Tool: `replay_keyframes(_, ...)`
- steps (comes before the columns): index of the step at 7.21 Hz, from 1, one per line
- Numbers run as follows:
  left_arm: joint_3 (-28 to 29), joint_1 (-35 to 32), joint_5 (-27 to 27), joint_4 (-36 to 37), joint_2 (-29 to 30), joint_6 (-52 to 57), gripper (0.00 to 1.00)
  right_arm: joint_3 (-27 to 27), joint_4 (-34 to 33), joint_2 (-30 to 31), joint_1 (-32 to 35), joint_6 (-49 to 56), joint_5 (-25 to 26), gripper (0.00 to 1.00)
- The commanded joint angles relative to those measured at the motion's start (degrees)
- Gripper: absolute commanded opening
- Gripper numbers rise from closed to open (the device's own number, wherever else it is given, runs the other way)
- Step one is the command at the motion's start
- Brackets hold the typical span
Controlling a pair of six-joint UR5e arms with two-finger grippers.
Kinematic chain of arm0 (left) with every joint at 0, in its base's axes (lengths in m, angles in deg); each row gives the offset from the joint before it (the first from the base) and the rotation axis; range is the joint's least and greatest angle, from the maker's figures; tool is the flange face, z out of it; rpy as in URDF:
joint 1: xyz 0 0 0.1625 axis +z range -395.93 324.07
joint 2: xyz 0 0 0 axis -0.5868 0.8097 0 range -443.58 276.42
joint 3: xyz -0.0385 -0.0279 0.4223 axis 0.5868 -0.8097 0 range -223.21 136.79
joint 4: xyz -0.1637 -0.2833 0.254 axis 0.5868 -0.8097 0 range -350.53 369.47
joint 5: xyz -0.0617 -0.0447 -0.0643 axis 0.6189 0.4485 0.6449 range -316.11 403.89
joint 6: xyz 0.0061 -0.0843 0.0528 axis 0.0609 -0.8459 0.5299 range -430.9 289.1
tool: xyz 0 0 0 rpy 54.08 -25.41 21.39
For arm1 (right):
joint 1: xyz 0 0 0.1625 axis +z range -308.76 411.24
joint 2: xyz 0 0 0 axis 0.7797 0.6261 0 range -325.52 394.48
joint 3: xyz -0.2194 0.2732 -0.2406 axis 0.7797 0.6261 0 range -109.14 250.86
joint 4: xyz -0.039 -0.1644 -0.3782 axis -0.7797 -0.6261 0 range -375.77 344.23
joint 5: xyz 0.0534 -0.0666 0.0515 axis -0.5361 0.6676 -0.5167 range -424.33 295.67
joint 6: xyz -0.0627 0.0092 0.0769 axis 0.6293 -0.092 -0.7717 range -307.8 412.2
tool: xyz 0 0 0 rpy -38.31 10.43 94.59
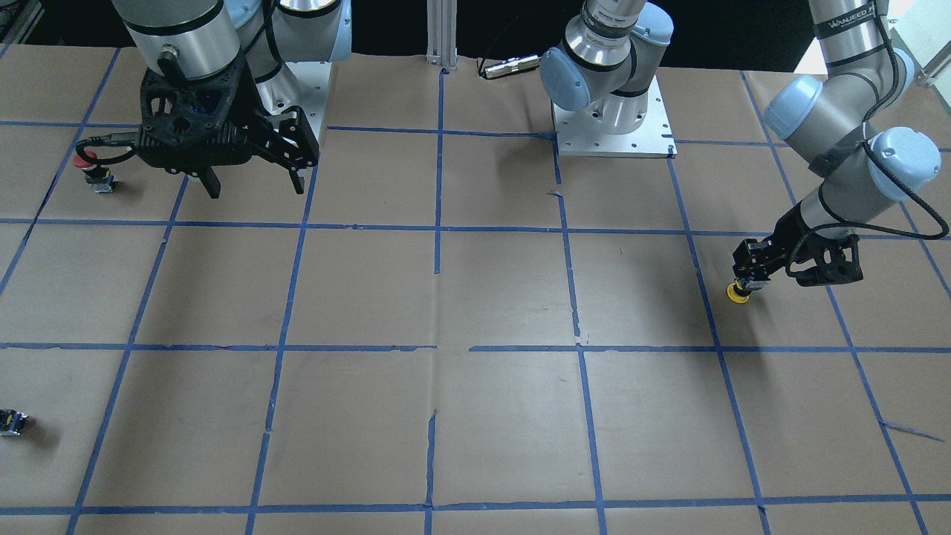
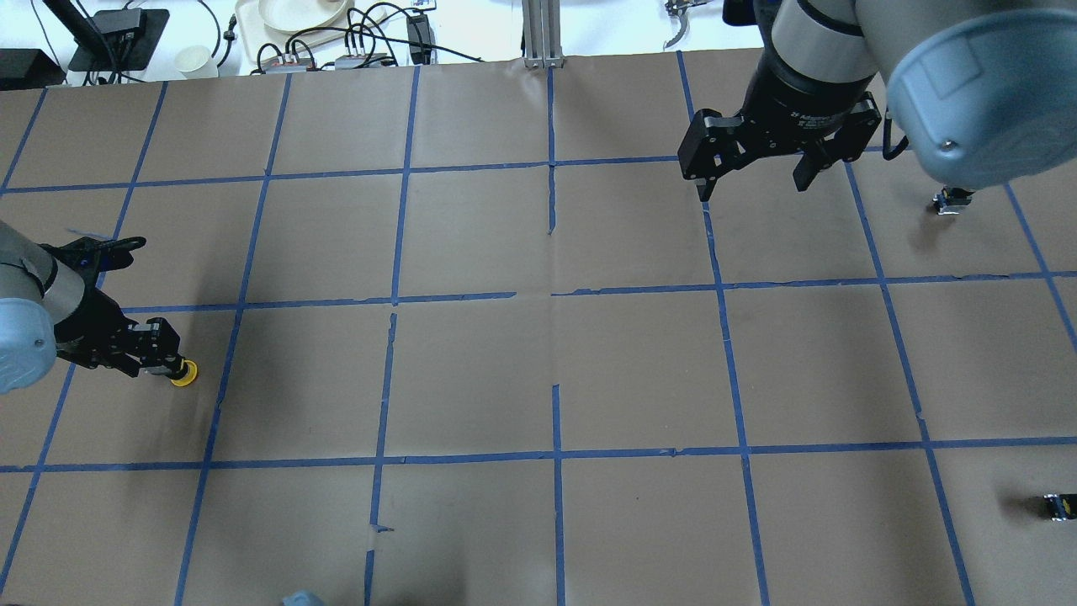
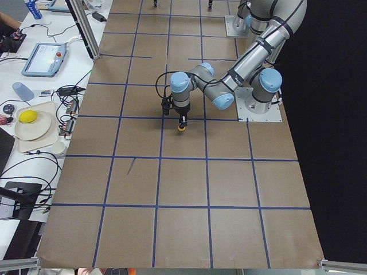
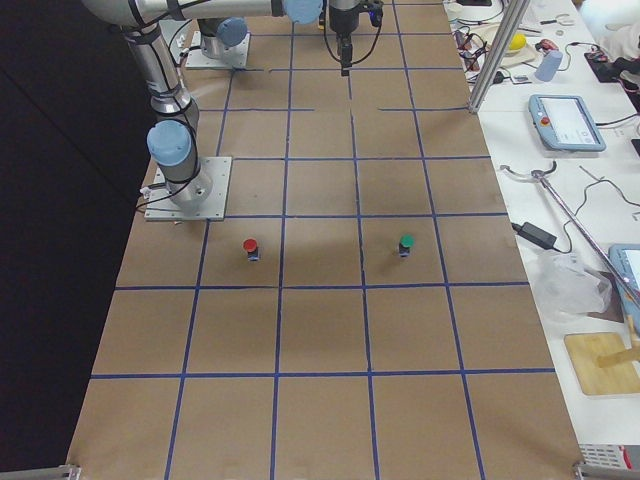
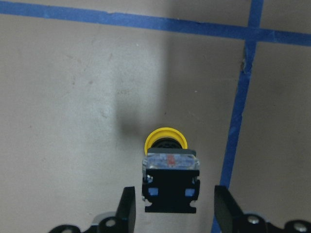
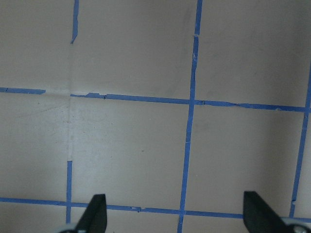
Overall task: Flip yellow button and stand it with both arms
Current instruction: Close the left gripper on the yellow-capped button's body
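The yellow button (image 5: 165, 141) is at my left side of the table, with its cap pointing down at the paper and its black and grey body toward the gripper. It also shows in the front view (image 1: 738, 293), the overhead view (image 2: 184, 373) and the exterior left view (image 3: 181, 128). My left gripper (image 1: 749, 281) hangs over it. The jaws stand on either side of the body with narrow gaps, so it is open. My right gripper (image 1: 255, 187) is open and empty, well above the table at the far other side. It also shows in the overhead view (image 2: 750, 188).
A red-capped button (image 1: 93, 168) stands next to my right gripper. A small dark part (image 1: 12, 422) is well in from the table's edges on the same side. It shows a green cap in the exterior right view (image 4: 405, 243). Brown paper with blue tape lines (image 1: 438, 229) covers the table.
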Motion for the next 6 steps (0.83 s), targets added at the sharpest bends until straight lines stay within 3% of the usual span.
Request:
replay_keyframes(1, 0.2, 0.0, 0.0, 0.1, 0.3, 0.1, 0.64, 0.0, 0.1, 0.0, 0.0, 0.1, -0.1, 1.00)
replay_keyframes(4, -0.4, 0.0, 0.0, 2.4, 1.2, 1.1, 0.61, 0.0, 0.0, 0.0, 0.0, 0.0, -0.3, 1.00)
replay_keyframes(6, 0.2, 0.1, -0.2, 2.4, 1.6, 1.0, 0.38, 0.1, -0.1, 0.0, 0.0, 0.1, -0.3, 1.00)
